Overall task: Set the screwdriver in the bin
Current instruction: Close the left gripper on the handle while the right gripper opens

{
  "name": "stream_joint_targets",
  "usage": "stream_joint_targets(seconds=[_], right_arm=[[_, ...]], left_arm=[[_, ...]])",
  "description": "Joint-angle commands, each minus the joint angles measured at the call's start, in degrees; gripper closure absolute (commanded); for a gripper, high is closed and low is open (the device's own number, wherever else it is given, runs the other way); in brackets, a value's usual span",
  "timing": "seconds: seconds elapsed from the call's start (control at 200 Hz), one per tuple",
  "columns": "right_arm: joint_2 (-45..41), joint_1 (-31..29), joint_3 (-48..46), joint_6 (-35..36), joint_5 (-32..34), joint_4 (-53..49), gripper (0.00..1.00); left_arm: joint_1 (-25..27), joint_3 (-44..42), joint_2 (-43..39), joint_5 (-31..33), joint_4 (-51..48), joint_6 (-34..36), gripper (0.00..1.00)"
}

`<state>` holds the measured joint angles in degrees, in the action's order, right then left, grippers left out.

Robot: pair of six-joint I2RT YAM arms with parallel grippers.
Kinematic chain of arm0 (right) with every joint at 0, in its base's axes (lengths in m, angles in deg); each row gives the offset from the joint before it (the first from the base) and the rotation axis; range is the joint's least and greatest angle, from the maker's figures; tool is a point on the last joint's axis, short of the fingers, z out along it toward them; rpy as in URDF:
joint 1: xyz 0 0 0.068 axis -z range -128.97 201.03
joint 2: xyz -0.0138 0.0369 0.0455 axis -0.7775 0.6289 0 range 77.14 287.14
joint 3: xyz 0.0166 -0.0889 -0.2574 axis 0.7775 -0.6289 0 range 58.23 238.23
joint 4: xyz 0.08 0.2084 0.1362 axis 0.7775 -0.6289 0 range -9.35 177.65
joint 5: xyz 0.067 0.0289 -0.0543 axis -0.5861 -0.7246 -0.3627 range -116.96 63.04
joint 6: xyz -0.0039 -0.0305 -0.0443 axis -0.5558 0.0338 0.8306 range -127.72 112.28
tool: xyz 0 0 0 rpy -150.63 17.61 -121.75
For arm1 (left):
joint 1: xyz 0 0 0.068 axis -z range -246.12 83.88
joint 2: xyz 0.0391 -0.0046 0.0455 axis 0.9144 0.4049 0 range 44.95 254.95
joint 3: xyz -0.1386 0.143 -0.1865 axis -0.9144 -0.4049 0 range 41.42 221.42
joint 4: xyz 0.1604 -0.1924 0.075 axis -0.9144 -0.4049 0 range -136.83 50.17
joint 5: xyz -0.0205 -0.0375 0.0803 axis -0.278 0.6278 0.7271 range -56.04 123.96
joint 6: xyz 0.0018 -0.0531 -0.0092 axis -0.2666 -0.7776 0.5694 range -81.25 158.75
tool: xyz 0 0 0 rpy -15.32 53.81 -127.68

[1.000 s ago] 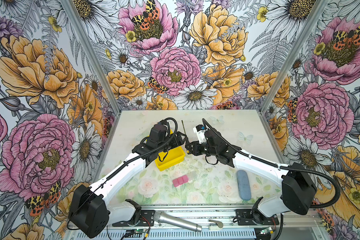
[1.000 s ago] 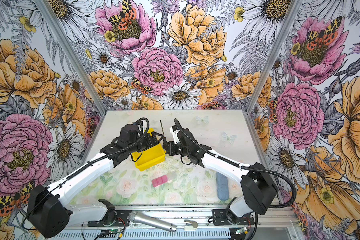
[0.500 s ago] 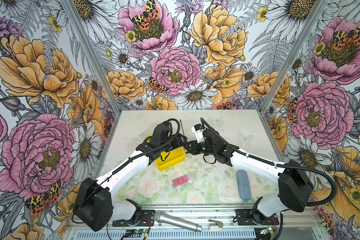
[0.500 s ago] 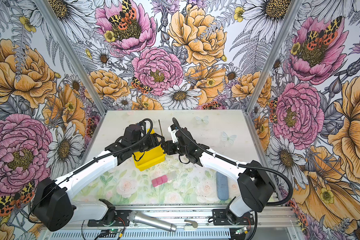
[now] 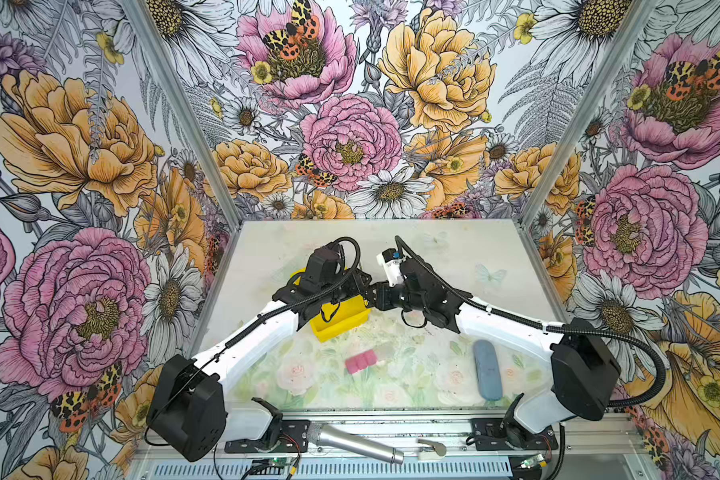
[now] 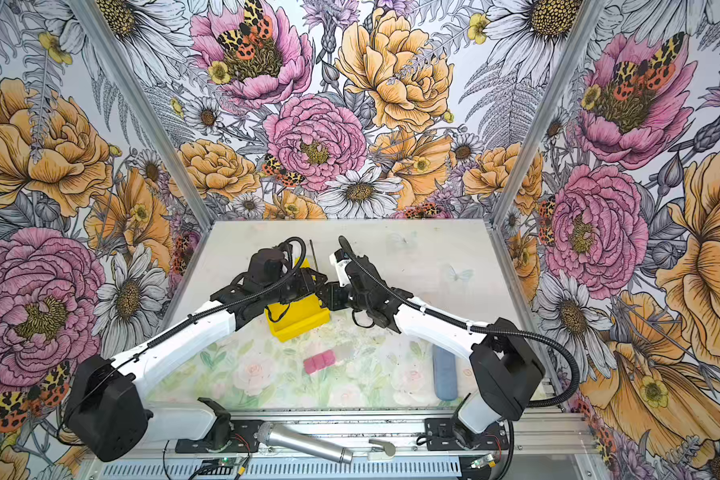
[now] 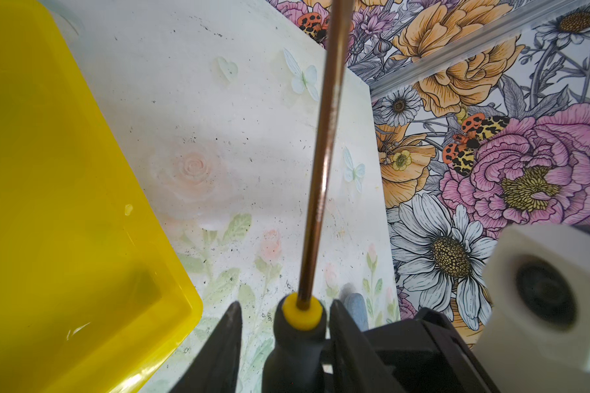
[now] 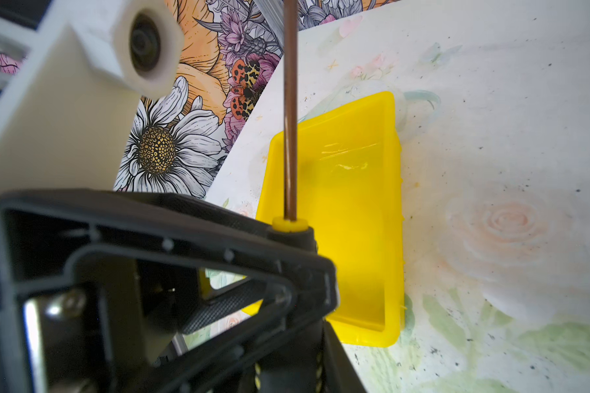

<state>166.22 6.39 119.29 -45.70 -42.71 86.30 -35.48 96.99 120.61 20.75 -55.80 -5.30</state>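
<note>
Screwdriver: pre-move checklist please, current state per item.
1. Hold by right pincer on screwdriver: ok, shut on the handle.
2. Clamp by left pincer: not ok, a gap shows beside the handle.
3. Left fingers flank the handle: ok.
4. Shaft upright: ok.
5. Inside of bin bare where visible: ok.
6. Screwdriver above the bin: cannot tell.

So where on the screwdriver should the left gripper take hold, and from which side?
Grip the screwdriver on its black handle, just below the yellow collar, coming from the side opposite the right gripper, which seems to hold it lower down. The handle is thick; the shaft is thin and smooth.
</note>
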Motion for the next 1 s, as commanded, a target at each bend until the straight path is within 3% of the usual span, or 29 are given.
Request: stream_joint_targets(seconds=[0.0,0.44,0.62,0.821,0.996], right_arm=[[0.9,-0.5,2.5,-0.2,-0.2,2.4,0.79],[0.5,-0.5,2.7,-0.1,0.8,1.3,0.74],[0.7,-0.5,3.1,-0.5,1.5,0.4,0.61],[0.5,-0.5,3.4,-0.6,1.8,-0.1,0.42],[-1.0,-0.5,2.4,0.0,3.8,-1.8,0.30]], left_arm=[[0.3,-1.2,0.3,-1.3,2.0,0.1,0.63],[-0.7,-2.4,-1.2,-2.2,2.8,0.1,0.80],[-1.5,-3.2,-2.5,-2.2,2.4,0.3,0.92],[-3.6,-3.9,-4.1,-2.1,0.8,1.3,0.94],[-9.3,-3.8,-6.1,-2.6,-2.8,2.9,0.95]])
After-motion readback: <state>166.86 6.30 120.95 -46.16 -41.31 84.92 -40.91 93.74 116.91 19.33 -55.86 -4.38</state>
